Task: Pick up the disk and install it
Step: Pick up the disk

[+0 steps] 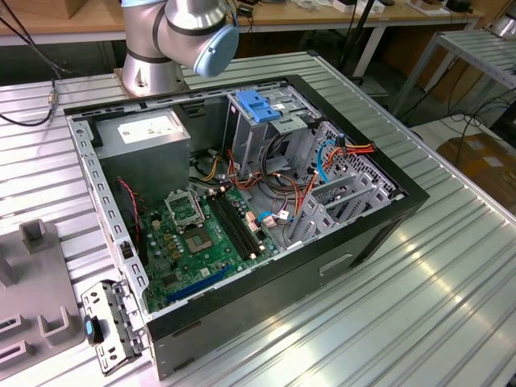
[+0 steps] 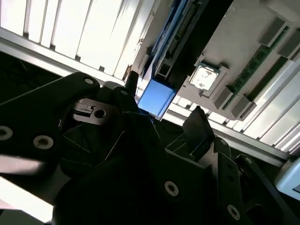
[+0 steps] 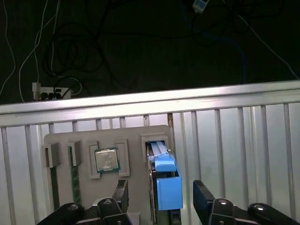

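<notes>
Disk [image 3: 165, 187], not yet lifted, with its surroundings. Ribbed metal table [image 1: 451, 306] carries the open computer case [image 1: 387, 201]; the arm [image 1: 181, 36] rises behind the case in the exterior view. Grey parts tray [image 3: 133, 133] lies on the table and holds the disk in one of its slots. Gripper [image 3: 161, 197] hangs over the disk with its jaws spread and nothing held. Its fingers [image 3: 202, 199] stand one on each side of the disk and, as far as can be judged, clear of it. The disk stands on edge, a blue rail turned toward the gripper. Its long axis runs along the slot between the fingers, so its flat faces look toward them. Processor chip [image 3: 106, 161] sits in a neighbouring pocket.
</notes>
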`<action>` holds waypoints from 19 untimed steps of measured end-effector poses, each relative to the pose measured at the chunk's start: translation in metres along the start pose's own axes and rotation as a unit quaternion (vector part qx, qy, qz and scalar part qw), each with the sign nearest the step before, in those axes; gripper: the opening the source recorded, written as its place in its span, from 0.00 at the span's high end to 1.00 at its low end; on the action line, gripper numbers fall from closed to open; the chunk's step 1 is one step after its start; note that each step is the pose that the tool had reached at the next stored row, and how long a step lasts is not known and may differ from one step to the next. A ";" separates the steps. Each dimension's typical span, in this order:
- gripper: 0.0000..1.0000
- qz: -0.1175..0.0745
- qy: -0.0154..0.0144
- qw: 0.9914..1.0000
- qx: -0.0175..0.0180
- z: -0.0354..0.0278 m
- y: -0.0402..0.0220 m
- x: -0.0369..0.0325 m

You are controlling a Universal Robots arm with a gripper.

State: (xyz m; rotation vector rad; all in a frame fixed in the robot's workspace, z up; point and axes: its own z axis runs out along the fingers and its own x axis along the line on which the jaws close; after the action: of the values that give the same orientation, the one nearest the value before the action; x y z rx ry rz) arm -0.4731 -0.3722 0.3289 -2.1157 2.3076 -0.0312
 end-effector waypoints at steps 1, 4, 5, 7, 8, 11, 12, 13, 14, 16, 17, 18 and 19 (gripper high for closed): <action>0.34 -0.001 0.000 1.000 0.000 0.0125 0.0005 -0.0013; 0.49 -0.002 0.000 1.000 0.000 0.0281 0.0009 -0.0024; 0.49 -0.002 0.000 1.000 0.000 0.0284 0.0009 -0.0024; 0.49 -0.002 0.000 1.000 0.000 0.0290 0.0011 -0.0039; 0.49 -0.002 0.000 1.000 0.000 0.0292 0.0012 -0.0047; 0.49 -0.002 0.000 1.000 0.000 0.0299 0.0012 -0.0052; 0.49 -0.002 0.000 1.000 0.000 0.0301 0.0012 -0.0053; 0.49 -0.002 0.000 1.000 0.000 0.0303 0.0012 -0.0053; 0.49 -0.002 0.000 1.000 0.000 0.0306 0.0012 -0.0053; 0.57 -0.002 0.000 1.000 0.000 0.0310 0.0012 -0.0053; 0.62 -0.002 0.000 1.000 0.000 0.0312 0.0013 -0.0053; 0.62 -0.002 0.000 1.000 0.000 0.0314 0.0012 -0.0053; 0.62 -0.002 0.000 1.000 0.000 0.0315 0.0013 -0.0053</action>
State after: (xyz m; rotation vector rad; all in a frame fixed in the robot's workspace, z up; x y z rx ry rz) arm -0.4733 -0.3671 0.2974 -2.1211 2.3032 -0.0317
